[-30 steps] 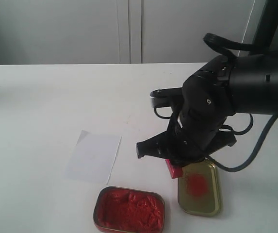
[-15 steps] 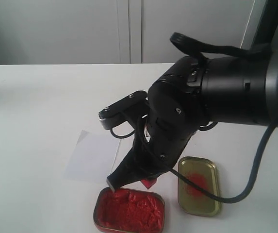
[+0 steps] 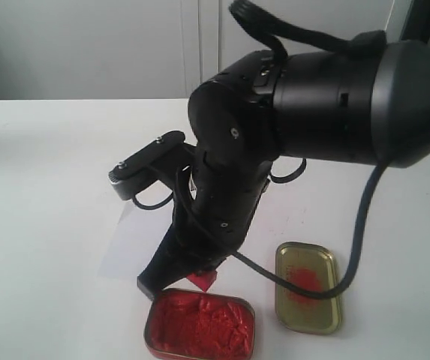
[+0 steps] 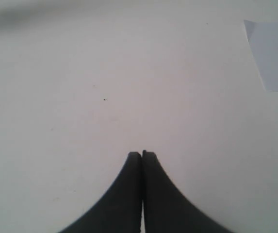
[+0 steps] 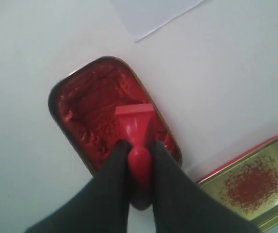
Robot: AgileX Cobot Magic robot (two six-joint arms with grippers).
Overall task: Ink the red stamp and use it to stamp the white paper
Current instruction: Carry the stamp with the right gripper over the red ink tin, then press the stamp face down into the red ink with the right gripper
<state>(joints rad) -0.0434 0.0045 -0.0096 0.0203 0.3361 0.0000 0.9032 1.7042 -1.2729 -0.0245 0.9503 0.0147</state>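
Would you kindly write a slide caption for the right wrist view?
Right gripper holds the red stamp over the tin of red ink paste, white paper beyond.

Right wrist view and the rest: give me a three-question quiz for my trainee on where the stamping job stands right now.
1. True or false: the right hand grips the red stamp by its handle.
2. In view are the white paper, the red ink paste and the gold lid. In the right wrist view the stamp's base shows over: A paper, B paste, C lid.
3. Fill in: the left hand is ___ (open or shut) and holds nothing.

Key: 1 true; 2 B; 3 shut.
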